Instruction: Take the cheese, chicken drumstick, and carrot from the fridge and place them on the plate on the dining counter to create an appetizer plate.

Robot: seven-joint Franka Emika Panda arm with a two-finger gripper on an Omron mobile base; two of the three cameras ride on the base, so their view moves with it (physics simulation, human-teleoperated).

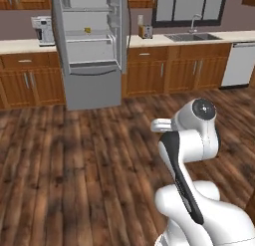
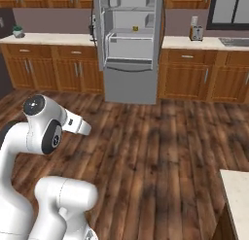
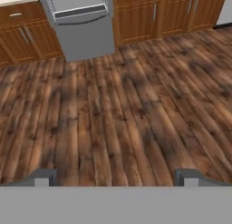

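Note:
The fridge (image 1: 92,85) (image 2: 129,83) stands across the room with its doors swung open, showing pale shelves; its lower drawer front is at the top of the hand view (image 3: 86,32). A tiny yellow piece, the cheese (image 1: 87,30) (image 2: 135,28), lies on a middle shelf. The chicken drumstick, carrot and plate are out of view. A corner of the dining counter (image 2: 238,195) juts in at the lower right. My gripper (image 3: 115,177) hangs open over bare floor, far from the fridge, with nothing between its fingertips (image 3: 43,177).
Wood cabinets and a wall counter flank the fridge, with a sink (image 1: 191,37), a toaster (image 1: 146,31), a coffee machine (image 1: 44,30) and a white dishwasher (image 1: 239,63). Dark plank floor (image 1: 74,155) stretches from me to the fridge.

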